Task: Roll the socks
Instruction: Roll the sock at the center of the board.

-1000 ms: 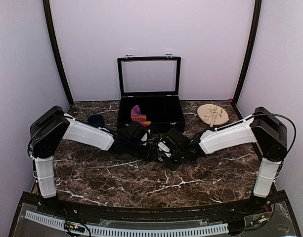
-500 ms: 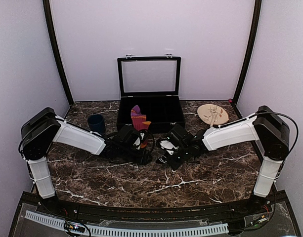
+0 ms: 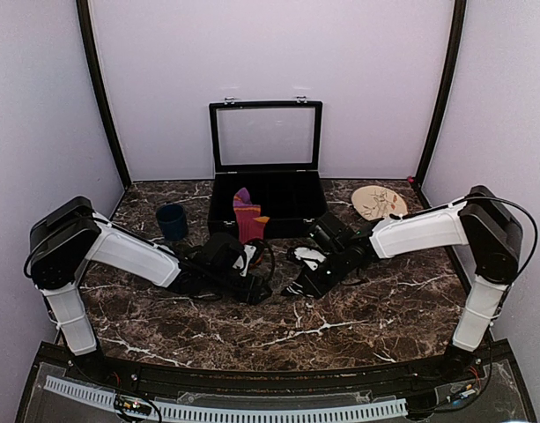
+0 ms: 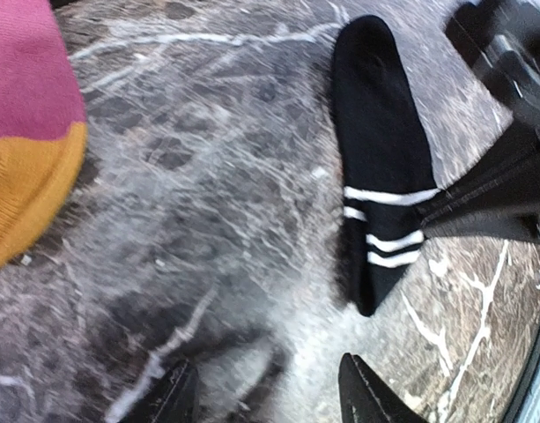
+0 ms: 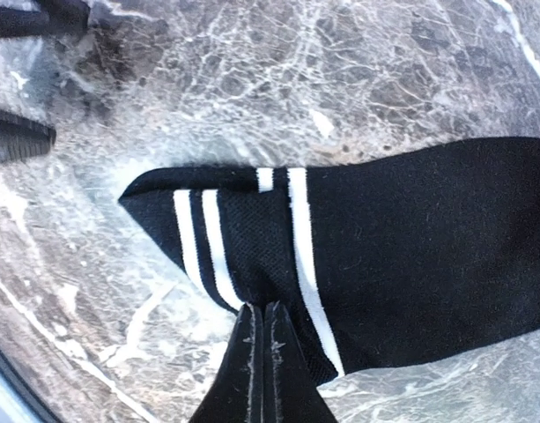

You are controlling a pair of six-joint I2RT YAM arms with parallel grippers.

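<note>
- Black sock (image 4: 375, 159): lies flat on the table (image 3: 252, 326) in front of the case (image 3: 218, 207), just right of its middle. The striped cuff looks folded over at one corner.
- Right gripper (image 5: 261, 322): jaws pressed fully together, tips on the striped cuff. It appears to pinch a fold of fabric, probably to start the roll from that end.
- Left gripper (image 4: 265, 397): jaws partly apart, nothing between them. It sits low over bare table beside the cuff, likely ready to pin or take the sock.
- Red sock (image 3: 246, 214): at the case's front wall, orange toe hanging down; draped or leaning, cannot tell. Untouched.
- Cup (image 3: 171, 220) left of the case, wooden disc (image 3: 379, 204) right of it; both out of the work.
- Surface: dark, white-veined, glossy marble pattern; fabric may slide on it.
- Room: pale lilac walls (image 3: 270, 53), black corner posts.
</note>
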